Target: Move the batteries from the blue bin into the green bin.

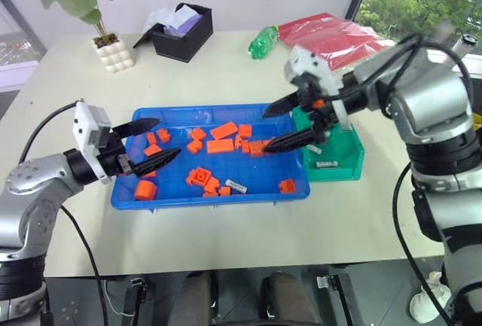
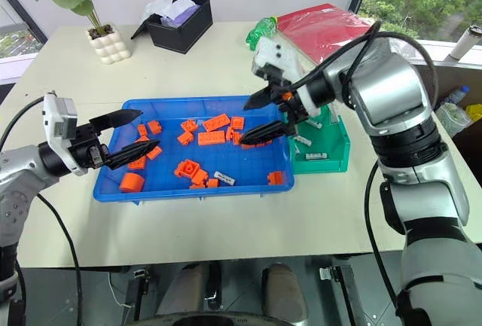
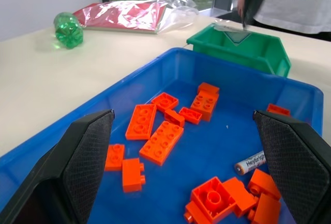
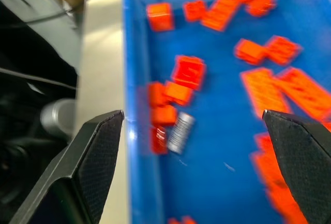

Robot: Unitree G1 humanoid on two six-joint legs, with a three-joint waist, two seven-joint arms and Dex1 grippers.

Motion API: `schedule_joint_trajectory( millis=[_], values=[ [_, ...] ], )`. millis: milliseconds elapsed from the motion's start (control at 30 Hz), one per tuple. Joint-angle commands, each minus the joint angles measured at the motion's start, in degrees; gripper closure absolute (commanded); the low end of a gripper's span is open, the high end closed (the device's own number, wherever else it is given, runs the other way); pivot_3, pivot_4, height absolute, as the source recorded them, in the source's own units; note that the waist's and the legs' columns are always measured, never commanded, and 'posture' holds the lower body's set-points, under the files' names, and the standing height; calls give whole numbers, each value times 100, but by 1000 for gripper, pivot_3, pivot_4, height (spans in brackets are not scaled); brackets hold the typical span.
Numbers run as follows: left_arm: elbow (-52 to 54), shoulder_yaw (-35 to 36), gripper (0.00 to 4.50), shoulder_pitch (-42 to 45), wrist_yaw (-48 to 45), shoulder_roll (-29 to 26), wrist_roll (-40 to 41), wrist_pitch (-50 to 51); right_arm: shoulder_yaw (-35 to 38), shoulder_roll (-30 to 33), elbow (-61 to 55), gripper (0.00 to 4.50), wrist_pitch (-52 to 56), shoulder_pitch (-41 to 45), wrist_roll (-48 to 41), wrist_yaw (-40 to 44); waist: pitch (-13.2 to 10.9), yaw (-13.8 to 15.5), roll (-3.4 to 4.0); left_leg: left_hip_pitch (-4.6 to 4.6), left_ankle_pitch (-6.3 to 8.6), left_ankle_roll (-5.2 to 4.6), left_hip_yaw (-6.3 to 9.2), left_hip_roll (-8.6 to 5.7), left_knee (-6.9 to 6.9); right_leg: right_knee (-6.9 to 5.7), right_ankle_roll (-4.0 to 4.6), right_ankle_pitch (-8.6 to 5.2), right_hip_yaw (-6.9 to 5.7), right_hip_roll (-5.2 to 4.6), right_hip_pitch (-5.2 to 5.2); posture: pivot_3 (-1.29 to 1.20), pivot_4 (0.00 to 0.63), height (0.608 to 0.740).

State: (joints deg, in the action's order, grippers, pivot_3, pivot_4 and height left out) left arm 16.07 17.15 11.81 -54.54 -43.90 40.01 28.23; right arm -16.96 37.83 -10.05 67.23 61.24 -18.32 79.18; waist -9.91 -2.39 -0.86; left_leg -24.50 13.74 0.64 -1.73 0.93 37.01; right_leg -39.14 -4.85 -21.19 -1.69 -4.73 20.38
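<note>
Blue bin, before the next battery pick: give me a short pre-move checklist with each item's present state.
1. Battery left to pick: ok. One silver-grey battery lies in the wide blue plastic bin, near its front wall.
2. Battery free of clutter: not ok. Orange toy bricks lie right beside it.
3. Right gripper ready: ok. Open and empty, over the blue bin's right end.
4. Left gripper out of the way: ok. Open and empty at the bin's left end.
5. Small green plastic bin able to receive: ok. Upright beside the blue bin; at least one battery inside.
</note>
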Motion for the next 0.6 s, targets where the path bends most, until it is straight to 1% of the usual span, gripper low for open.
schedule_joint_trajectory(
  millis=[33,133,333,600],
  values=[
    [201,9,0,42,29,22,38,-53,76,-164,-446,66,487,-77,-331,-495,0,4,0,0,0,0,0,0,0,0,0,0,0,0,-1,0,150,740],
    [251,-1,0,37,61,29,49,-37,-23,-372,-471,66,600,-207,-453,-860,0,7,-1,0,0,0,0,0,1,0,0,0,0,1,-1,0,150,740],
    [359,14,0,-23,168,78,74,-24,-276,-652,-215,66,380,-378,-483,-1343,0,7,-1,0,0,0,0,-1,3,-1,-1,0,0,3,-1,0,150,740],
    [551,95,0,-197,382,203,130,7,-842,-722,419,66,-614,-663,-110,-1626,0,6,-1,0,0,0,-1,-1,4,-2,-1,0,0,5,-1,0,150,740]
  ],
)
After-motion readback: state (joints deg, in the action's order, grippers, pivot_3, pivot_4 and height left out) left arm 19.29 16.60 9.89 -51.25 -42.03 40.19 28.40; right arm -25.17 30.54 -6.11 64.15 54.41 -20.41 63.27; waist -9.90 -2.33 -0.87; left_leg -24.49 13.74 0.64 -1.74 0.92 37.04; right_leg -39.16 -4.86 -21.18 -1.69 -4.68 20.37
